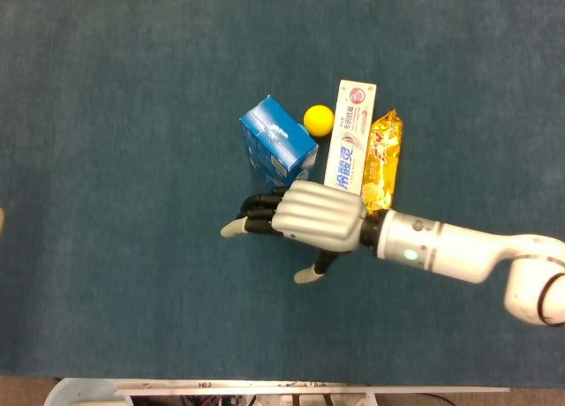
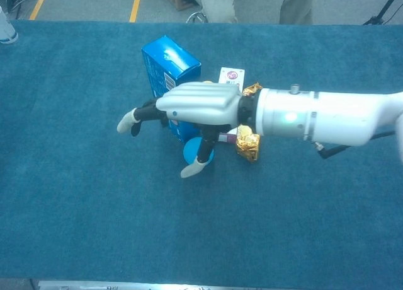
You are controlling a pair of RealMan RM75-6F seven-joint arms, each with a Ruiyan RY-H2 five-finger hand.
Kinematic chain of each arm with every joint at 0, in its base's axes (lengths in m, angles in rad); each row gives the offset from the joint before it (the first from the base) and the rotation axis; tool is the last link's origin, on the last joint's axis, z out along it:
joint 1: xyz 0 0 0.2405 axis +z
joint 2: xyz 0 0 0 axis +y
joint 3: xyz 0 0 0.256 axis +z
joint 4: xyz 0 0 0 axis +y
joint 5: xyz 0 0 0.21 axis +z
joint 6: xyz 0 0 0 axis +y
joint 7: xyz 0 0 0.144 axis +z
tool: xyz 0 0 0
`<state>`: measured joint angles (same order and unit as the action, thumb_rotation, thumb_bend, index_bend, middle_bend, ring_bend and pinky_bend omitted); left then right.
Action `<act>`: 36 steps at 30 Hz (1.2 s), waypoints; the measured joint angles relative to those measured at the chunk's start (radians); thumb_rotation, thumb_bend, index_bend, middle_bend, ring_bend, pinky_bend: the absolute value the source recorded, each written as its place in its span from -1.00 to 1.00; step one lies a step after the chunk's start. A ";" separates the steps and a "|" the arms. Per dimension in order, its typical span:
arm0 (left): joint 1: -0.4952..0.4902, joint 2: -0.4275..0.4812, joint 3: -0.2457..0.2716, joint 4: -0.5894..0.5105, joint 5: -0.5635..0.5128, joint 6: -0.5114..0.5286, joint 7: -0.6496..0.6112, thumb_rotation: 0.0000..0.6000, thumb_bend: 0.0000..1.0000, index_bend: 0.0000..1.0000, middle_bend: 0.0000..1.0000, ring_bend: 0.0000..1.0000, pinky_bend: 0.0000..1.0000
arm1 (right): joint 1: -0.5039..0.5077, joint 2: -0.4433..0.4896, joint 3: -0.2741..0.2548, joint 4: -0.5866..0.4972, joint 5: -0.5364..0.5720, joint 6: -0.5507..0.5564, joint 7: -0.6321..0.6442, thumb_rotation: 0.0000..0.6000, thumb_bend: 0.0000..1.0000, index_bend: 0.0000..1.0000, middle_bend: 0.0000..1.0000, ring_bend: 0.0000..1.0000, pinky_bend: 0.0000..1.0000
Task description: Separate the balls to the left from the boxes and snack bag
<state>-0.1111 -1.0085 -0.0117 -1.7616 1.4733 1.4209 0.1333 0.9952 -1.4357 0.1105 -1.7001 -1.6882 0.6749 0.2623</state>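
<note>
Blue cloth (image 1: 132,274) wide leftward | right hand (image 1: 313,216) over blue ball (image 2: 192,152)

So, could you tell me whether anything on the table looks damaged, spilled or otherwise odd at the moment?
Nothing stands out. The blue box stands upright and looks intact, the toothpaste box and snack bag lie flat side by side, and the yellow ball rests between the boxes. The right hand hangs open over the blue ball.
</note>
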 measured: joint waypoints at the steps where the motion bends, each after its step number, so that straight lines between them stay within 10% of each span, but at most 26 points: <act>1: 0.000 0.000 0.000 0.001 0.001 -0.001 -0.001 1.00 -0.26 -0.86 -0.75 -0.85 -0.99 | 0.004 -0.007 0.000 0.007 0.010 -0.008 -0.005 1.00 -0.82 -0.68 -0.51 -0.69 -0.38; 36: 0.005 -0.003 0.008 0.023 0.007 -0.007 -0.031 1.00 -0.26 -0.86 -0.75 -0.85 -0.99 | -0.008 0.023 -0.058 0.029 0.172 -0.004 -0.096 1.00 -0.83 -0.68 -0.51 -0.69 -0.38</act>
<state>-0.1058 -1.0119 -0.0041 -1.7382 1.4800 1.4141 0.1019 0.9870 -1.4123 0.0526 -1.6707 -1.5165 0.6705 0.1666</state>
